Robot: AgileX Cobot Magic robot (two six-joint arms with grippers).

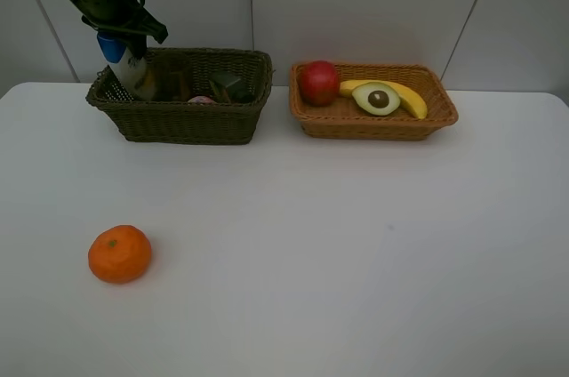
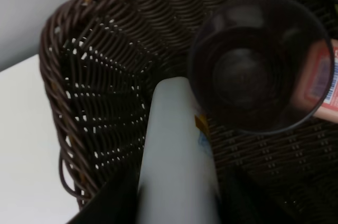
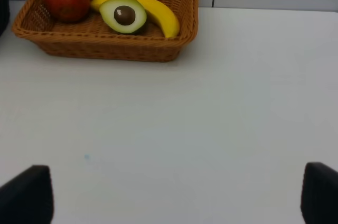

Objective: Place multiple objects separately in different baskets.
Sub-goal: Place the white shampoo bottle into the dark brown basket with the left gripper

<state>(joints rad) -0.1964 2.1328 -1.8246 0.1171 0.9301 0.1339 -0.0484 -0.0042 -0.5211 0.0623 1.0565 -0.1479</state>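
White, blue-capped bottle [image 1: 132,64] is gripped by the left gripper [image 1: 120,30] inside the dark basket [image 1: 182,119]; its label cannot be read. Right gripper [image 3: 174,192] is spread open.

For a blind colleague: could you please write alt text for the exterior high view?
The left tool holds a white blue-capped bottle over the dark basket. The tan basket contains an apple, avocado half and banana; an orange lies on the table.
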